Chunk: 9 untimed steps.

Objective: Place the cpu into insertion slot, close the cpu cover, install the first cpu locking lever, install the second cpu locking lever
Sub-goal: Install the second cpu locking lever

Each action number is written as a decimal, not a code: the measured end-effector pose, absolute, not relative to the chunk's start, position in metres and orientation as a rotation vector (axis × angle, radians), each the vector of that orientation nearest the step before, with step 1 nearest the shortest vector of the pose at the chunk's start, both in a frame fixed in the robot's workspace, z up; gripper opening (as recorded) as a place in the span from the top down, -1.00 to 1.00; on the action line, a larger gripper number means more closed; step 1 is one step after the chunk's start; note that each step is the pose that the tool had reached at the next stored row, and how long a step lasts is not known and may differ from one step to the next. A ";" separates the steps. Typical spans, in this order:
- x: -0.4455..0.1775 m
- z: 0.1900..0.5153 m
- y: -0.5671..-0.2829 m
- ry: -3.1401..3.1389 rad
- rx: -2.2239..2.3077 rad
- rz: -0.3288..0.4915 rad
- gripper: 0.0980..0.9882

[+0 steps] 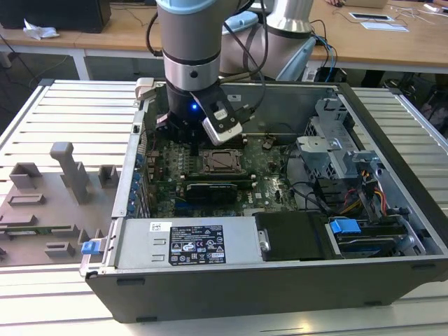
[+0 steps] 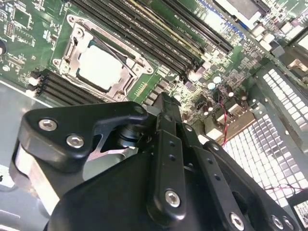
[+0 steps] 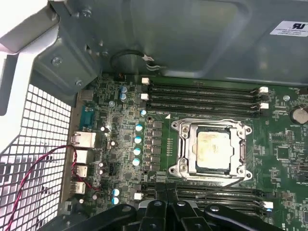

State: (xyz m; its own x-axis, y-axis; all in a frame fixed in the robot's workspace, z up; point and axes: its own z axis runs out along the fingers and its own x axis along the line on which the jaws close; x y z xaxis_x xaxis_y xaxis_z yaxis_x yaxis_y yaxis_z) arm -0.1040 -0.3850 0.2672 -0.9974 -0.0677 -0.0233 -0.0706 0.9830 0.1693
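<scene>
Cpu (image 3: 213, 150) seated in slot (image 3: 182, 162), cover (image 3: 210, 126) down over it (levers not both latched); gripper (image 2: 166, 103) hovering just beside slot, jaws clenched, empty.

**Slatted counter and its load**

A pale, ribbed metal counter (image 1: 70, 112) carries an open dark computer case (image 1: 280, 280) lying on its side. On the exterior view's left, just beside the case, a grey fixture plate (image 1: 49, 203) with upright blocks lies on the same counter

cpu (image 3: 211, 149) seated in insertion slot (image 3: 180, 126), cpu cover (image 3: 192, 169) closed over it
</scene>
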 end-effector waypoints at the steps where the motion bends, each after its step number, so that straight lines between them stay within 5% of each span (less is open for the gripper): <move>1: -0.104 0.267 -0.385 3.111 -0.108 0.266 0.98; 9: -0.085 0.267 -0.385 3.111 -0.108 0.266 0.98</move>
